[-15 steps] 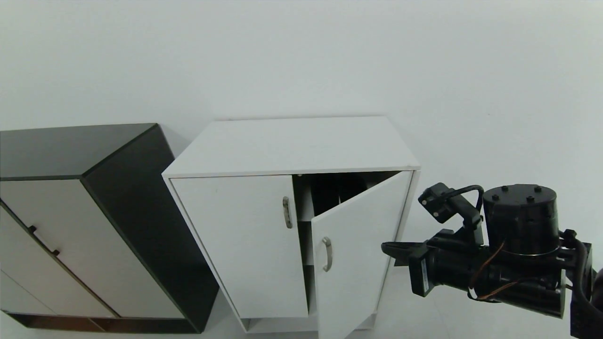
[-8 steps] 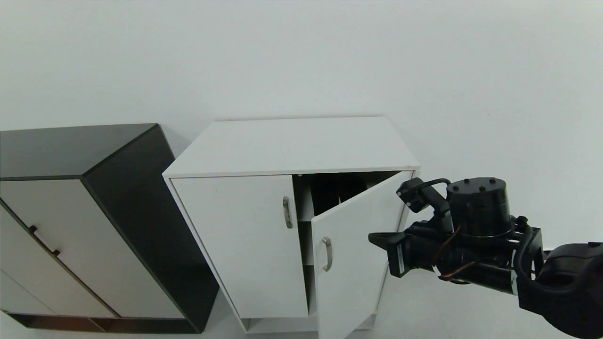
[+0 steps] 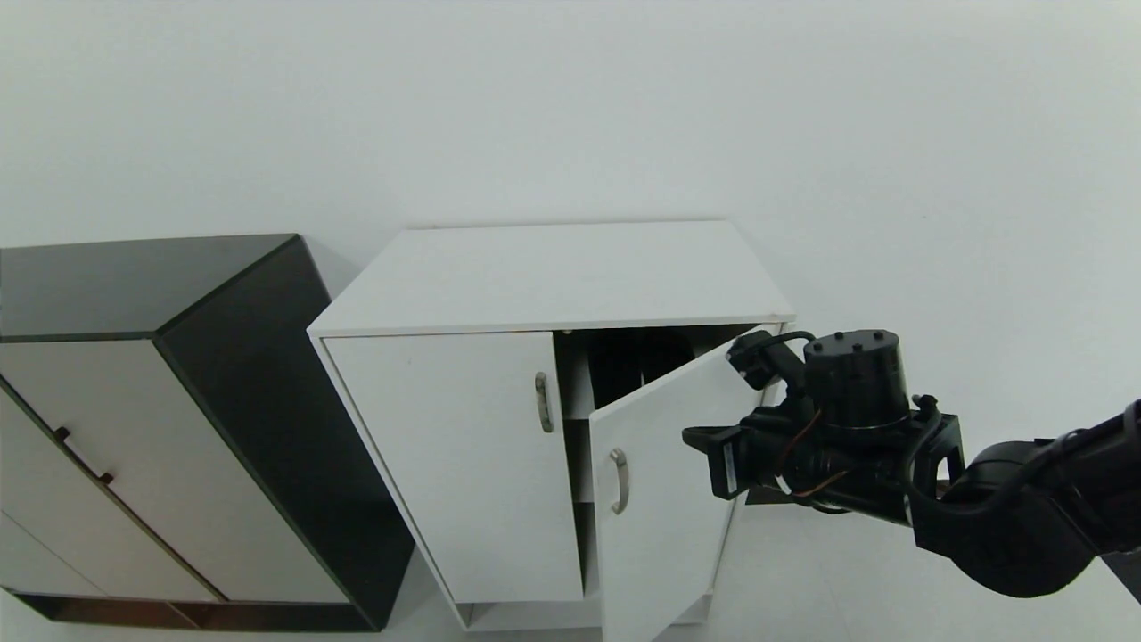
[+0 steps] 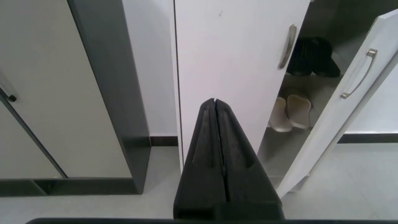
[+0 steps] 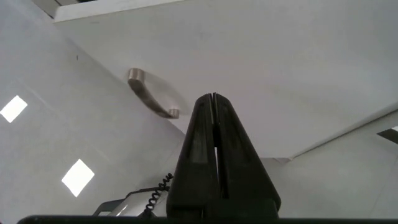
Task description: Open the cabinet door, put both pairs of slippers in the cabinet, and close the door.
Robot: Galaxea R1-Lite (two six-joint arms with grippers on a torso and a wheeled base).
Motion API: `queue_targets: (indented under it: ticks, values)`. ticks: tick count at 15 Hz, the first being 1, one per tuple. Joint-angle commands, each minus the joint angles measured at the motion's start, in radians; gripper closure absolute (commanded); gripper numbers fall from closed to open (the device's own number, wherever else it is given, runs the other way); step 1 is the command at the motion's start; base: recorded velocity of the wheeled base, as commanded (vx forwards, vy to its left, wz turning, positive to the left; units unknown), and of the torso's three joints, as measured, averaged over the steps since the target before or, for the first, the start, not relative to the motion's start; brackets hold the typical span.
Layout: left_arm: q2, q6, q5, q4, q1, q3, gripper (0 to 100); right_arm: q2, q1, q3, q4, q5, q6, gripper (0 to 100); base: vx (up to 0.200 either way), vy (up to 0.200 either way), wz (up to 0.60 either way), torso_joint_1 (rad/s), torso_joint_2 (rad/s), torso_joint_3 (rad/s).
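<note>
The white cabinet [image 3: 553,276] has its left door [image 3: 455,446] closed and its right door [image 3: 664,526] standing ajar. In the gap, a dark pair of slippers [image 4: 314,56] sits on the upper shelf and a pale pair [image 4: 290,114] on the shelf below. My right gripper [image 3: 693,437] is shut, its tip at the outer face of the ajar door, right of the handle [image 3: 619,481]. The right wrist view puts that gripper [image 5: 214,97] close to the door face and handle [image 5: 151,96]. My left gripper [image 4: 215,101] is shut, held low in front of the closed left door.
A black cabinet with pale doors [image 3: 134,401] stands just left of the white one, with a narrow gap between them. A plain wall runs behind both. Light floor [image 3: 802,588] lies open to the right of the ajar door.
My right arm has moved left, bringing its shut gripper from beside the cabinet up to the ajar door's outer face. The door's angle looks unchanged.
</note>
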Motion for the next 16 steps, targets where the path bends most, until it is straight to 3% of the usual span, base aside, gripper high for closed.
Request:
queue_targets:
  ticks: [1, 16]
  values:
    - [0.001, 0.000, 0.001, 0.000, 0.000, 0.001, 100, 0.034, -0.003, -0.021, -0.001, 0.000, 0.001, 100, 0.000, 0.000, 0.00, 0.000, 0.00, 0.000]
    - [0.001, 0.000, 0.002, 0.000, 0.000, -0.001, 100, 0.169, -0.054, -0.185, -0.001, 0.000, 0.003, 100, 0.000, 0.000, 0.00, 0.000, 0.00, 0.000]
